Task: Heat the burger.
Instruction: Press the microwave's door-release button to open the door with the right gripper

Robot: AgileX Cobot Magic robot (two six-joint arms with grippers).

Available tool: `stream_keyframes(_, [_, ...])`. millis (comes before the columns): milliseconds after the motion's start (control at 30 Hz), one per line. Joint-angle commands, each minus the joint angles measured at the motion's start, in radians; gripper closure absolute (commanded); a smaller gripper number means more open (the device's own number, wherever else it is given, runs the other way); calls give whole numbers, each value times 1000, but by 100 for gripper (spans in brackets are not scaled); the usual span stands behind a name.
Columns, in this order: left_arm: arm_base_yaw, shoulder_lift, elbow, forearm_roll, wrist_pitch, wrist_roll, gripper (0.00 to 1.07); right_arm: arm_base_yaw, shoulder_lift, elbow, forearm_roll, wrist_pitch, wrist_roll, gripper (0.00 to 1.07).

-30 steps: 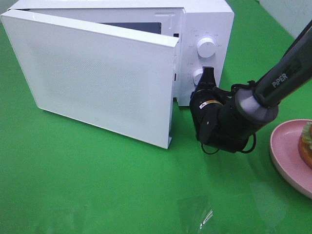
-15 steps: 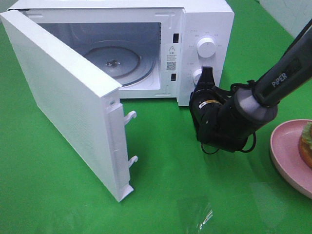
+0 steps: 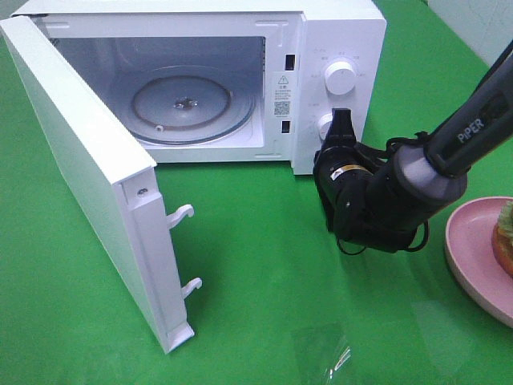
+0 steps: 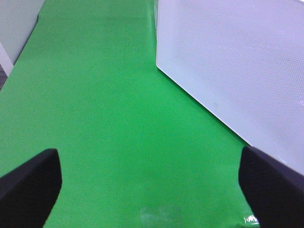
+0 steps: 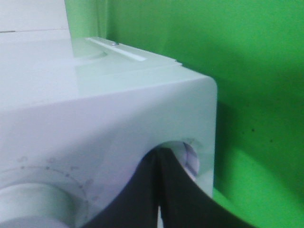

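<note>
Microwave at the back of the bench, door standing wide open on its left-hand hinge. The glass turntable inside is bare. So the oven looks ready, and the loading step is not yet done.

The right hand is pinched shut with nothing in it. Its tips are up against the control panel, right beside the lower dial. The right wrist view shows those closed tips pressed to the white front near the panel's corner.

Where's the burger? Over at the right edge of the bench on its pink plate, half cut off by the frame. Only a slice of bun and a green frill shows.

This is the relation that counts. From the right hand, the burger lies off to the right and toward the front edge, away from the oven, with the right arm's own bulk between them. It's round, so there is no long axis to line up on.

The left hand is spread wide and empty. It sits on the far side of the open door, looking at the door's outer face. That door stands between it and the burger, so my call is that the right arm is plainly the nearer one for the pickup. It would need to back off the panel and open up first.
</note>
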Motion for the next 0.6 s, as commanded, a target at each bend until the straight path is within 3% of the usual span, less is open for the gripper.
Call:
stream_keyframes(33, [-5,-18,2,-7,-14,-1,14,-10,-51,12,-74,-45,6,107])
stream_keyframes(367, [-5,-18,2,-7,-14,-1,14,2,-152,138,-184,117,9,107])
stream_keyframes(600, [-5,-18,2,-7,-14,-1,14,2,-237,205,-190,229,-95,107])
